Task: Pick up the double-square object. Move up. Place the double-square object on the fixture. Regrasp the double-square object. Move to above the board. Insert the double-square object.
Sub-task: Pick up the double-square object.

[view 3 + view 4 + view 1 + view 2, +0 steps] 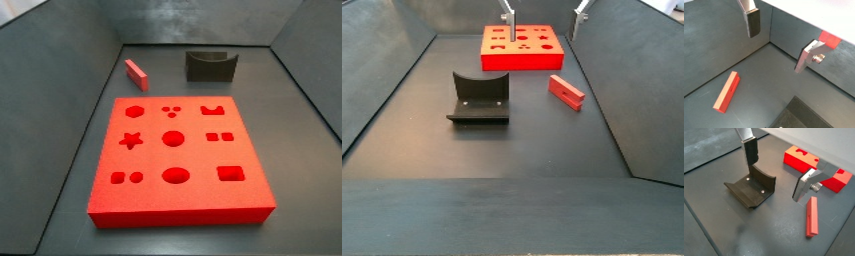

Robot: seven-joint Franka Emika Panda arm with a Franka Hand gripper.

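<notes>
Your hand (775,174) is hanging high, spread wide and empty, since the double-square object (811,216) is lying on its long narrow edge beside the fixture (751,188), awaiting pickup.

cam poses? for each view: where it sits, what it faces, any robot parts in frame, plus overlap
Wrist view: on the arm, facing down at the thin red-pink double-square object; open tool fingers show.
Wrist view: same mount, facing the dark notched fixture and thick red board; tool shows.
Side view: board end, high, facing the fixture; no robot.
Side view: opposite end, facing the board; tool fingers above it.
Shared: every view shows the block.
</notes>
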